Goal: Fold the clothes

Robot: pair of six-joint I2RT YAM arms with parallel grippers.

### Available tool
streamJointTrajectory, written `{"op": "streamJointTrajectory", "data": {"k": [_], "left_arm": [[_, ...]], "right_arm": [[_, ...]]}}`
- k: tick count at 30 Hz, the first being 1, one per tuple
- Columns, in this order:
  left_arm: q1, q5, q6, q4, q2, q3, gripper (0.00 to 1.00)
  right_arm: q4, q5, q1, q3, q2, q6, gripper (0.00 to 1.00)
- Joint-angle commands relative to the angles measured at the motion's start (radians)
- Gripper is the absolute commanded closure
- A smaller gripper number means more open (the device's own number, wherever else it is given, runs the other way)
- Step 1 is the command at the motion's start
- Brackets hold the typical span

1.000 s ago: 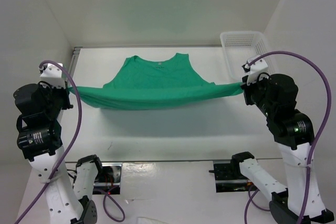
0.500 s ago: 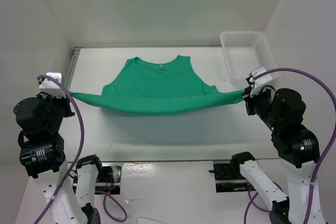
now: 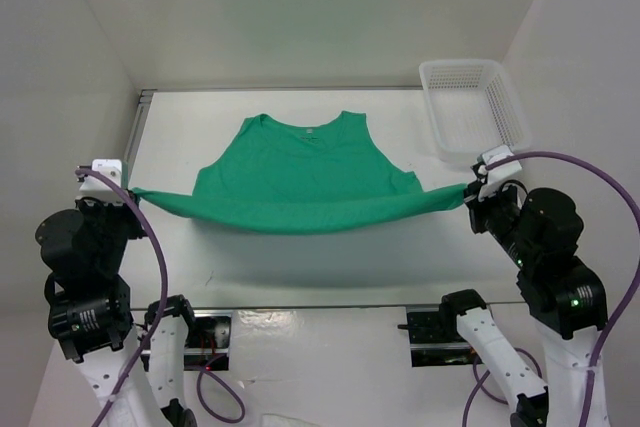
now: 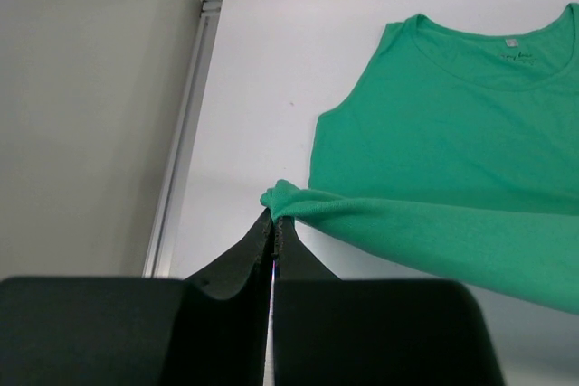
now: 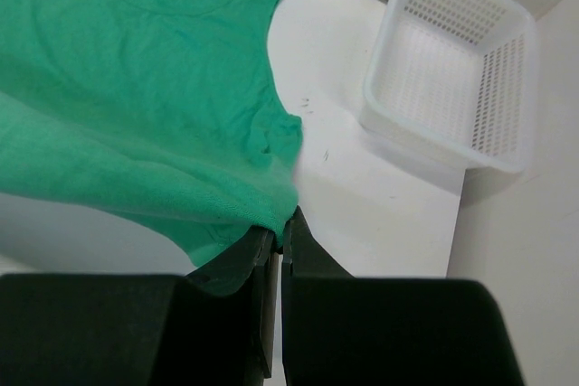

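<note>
Left gripper (image 4: 272, 220) and right gripper (image 5: 280, 223), jaws clamped on opposite corners of the T-shirt (image 3: 296, 172), hold its near edge stretched above the table (image 3: 300, 267); basket (image 3: 473, 105) far right.

Robotics laboratory work cell. A white table (image 3: 300, 267) stood enclosed by plain white panel walls (image 3: 300, 7); a left arm (image 3: 85, 277) and right arm (image 3: 550, 257), trailing exposed purple cables (image 3: 161, 257), were bolted at its near edge beside open mounting hardware (image 3: 440, 332).
</note>
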Motion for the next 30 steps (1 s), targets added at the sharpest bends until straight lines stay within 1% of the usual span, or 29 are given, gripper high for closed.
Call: {"op": "streamJointTrajectory", "data": {"k": [1, 5, 11, 17, 24, 26, 30], "left_arm": [[0.008, -0.005, -0.023, 0.033, 0.004, -0.023, 1.00], [0.008, -0.016, -0.023, 0.033, 0.036, -0.023, 1.00], [0.008, -0.034, -0.012, 0.033, 0.036, -0.003, 1.00], [0.008, 0.010, -0.021, 0.062, -0.020, -0.070, 1.00], [0.008, 0.029, -0.007, 0.073, -0.011, -0.101, 1.00], [0.008, 0.029, -0.018, 0.073, 0.024, -0.092, 1.00], [0.008, 0.041, -0.029, 0.051, 0.097, -0.006, 1.00]], "right_arm": [[0.047, 0.000, -0.013, -0.044, 0.004, 0.018, 1.00], [0.047, -0.009, -0.013, -0.058, 0.025, 0.027, 1.00], [0.047, -0.018, -0.022, -0.035, 0.035, 0.027, 1.00], [0.085, -0.029, -0.053, -0.075, 0.001, 0.038, 1.00], [0.107, -0.056, -0.062, -0.054, 0.048, 0.058, 1.00], [0.107, -0.067, -0.062, -0.044, 0.061, 0.058, 1.00], [0.116, -0.087, -0.062, -0.026, 0.099, 0.046, 1.00]]}}
